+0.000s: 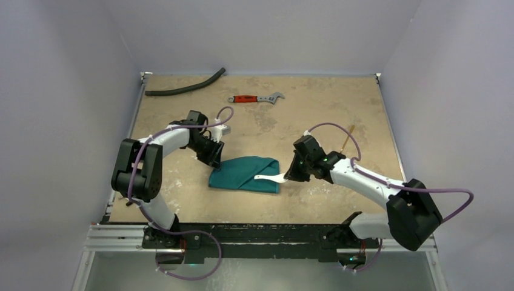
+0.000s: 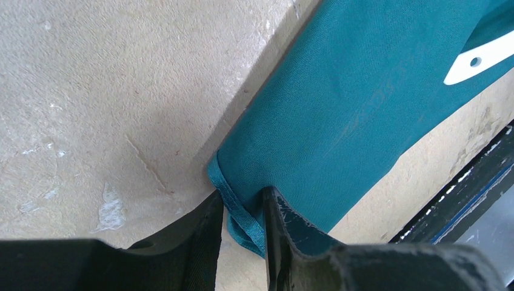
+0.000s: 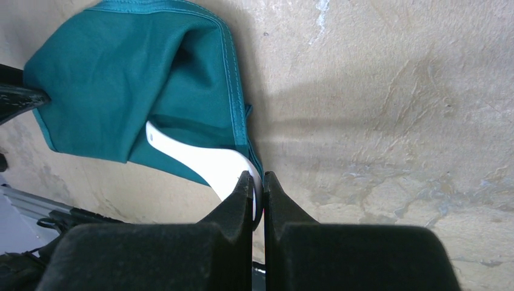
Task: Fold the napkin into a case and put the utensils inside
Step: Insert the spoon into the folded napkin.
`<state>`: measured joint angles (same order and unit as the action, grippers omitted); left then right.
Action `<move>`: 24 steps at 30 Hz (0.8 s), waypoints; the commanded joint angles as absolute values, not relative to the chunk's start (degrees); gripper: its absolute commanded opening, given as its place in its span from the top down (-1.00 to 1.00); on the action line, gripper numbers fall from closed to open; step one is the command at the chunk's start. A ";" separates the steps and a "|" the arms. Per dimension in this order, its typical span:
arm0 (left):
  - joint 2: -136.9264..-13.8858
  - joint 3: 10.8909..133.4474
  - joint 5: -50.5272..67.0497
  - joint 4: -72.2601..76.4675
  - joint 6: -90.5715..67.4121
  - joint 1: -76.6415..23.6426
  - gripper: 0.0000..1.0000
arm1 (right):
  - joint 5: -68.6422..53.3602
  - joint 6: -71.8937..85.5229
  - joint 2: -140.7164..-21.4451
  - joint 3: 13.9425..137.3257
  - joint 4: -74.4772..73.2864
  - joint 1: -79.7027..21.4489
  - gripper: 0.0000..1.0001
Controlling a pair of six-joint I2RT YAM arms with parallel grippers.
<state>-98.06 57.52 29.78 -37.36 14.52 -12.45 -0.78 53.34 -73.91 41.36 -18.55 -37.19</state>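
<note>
R gripper (image 3: 257,182) clamped on white spoon (image 3: 200,159), its far end over folded napkin (image 3: 115,79) at table (image 1: 315,121) centre. L gripper (image 2: 241,203) narrow, jaws astride napkin's hemmed corner; can't tell if pinched

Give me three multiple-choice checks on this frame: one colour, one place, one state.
1. What colour is the napkin? A) white B) teal C) red
2. Where is the red-handled wrench? A) near the table's far edge B) on the napkin C) beside the arm bases
3. The right claw is: A) open B) shut on nothing C) shut on the white spoon

Answers: 1 B, teal in every view. 2 A, it lies far beyond the napkin. 3 C, the spoon is pinched between its jaws.
</note>
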 commanded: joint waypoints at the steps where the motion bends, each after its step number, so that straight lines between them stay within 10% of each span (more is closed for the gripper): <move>1: -99.02 59.33 29.81 -36.96 15.09 -12.65 0.45 | 1.94 56.57 -74.83 41.03 -15.84 -38.23 1.00; 24: -99.89 60.12 31.46 -38.84 15.72 -12.78 0.71 | 4.90 62.20 -84.48 45.83 -7.69 -44.80 1.00</move>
